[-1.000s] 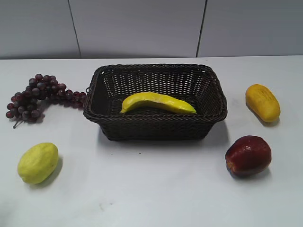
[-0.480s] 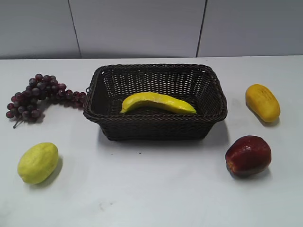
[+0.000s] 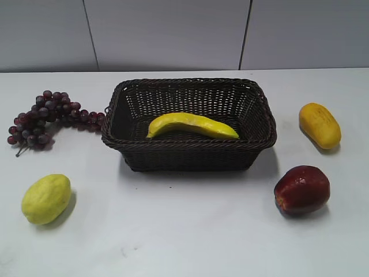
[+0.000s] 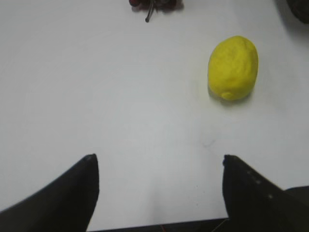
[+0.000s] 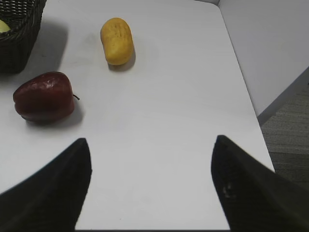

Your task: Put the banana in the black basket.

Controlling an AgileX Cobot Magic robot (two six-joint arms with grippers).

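No lettering, label, brand mark, number or sign could be read anywhere in the three views.
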